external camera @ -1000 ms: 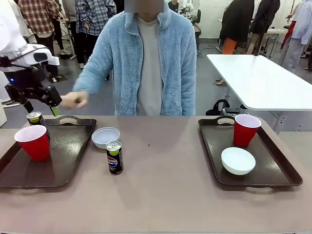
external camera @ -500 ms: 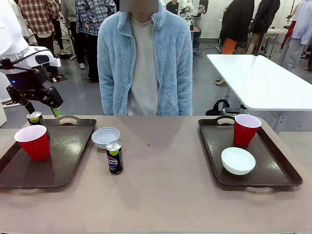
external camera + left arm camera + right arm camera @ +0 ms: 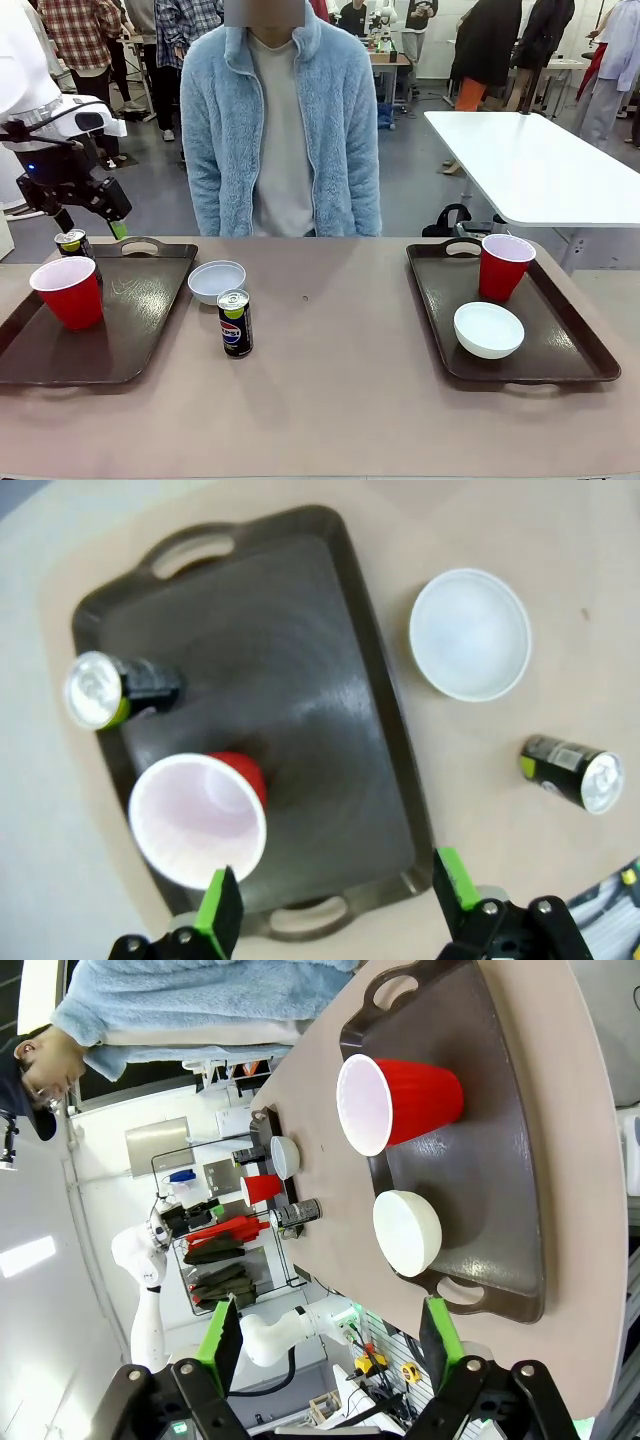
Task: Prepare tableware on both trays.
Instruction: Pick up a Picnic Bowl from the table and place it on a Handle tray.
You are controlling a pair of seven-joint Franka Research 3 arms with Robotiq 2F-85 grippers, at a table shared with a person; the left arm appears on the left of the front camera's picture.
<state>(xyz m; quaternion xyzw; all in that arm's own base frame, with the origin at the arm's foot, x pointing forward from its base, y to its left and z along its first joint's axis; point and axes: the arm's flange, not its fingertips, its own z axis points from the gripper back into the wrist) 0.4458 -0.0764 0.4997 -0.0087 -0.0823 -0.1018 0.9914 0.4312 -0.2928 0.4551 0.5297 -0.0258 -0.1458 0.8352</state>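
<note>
Over the far end of the left dark brown rectangular plastic tray (image 3: 140, 300), your left tool (image 3: 90, 222) is hovering with its green-padded fingers (image 3: 220, 905) spread wide and nothing between them. That tray is carrying a red plastic party cup (image 3: 68, 290) and, just behind it, a small black Pepsi can (image 3: 72, 243). A small round white bowl (image 3: 217, 280) is sitting on the surface (image 3: 340, 400) just beside the tray's right rim, and a second black can (image 3: 235, 323) is standing upright just beside the bowl, on your side of it. Your right tool (image 3: 330, 1343) is hanging spread and empty, facing the right brown tray (image 3: 560, 340), which is holding a second red cup (image 3: 504, 266) and a second white bowl (image 3: 488, 329) but no can.

You are running two risks here, I judge. Reaching for the loose bowl, you could be clipping the second black can, which is tall and narrow and likely to topple and roll. The bowl's smooth rim may also be slipping from your grip if you are pinching it shallowly, dropping it short of the tray.
</note>
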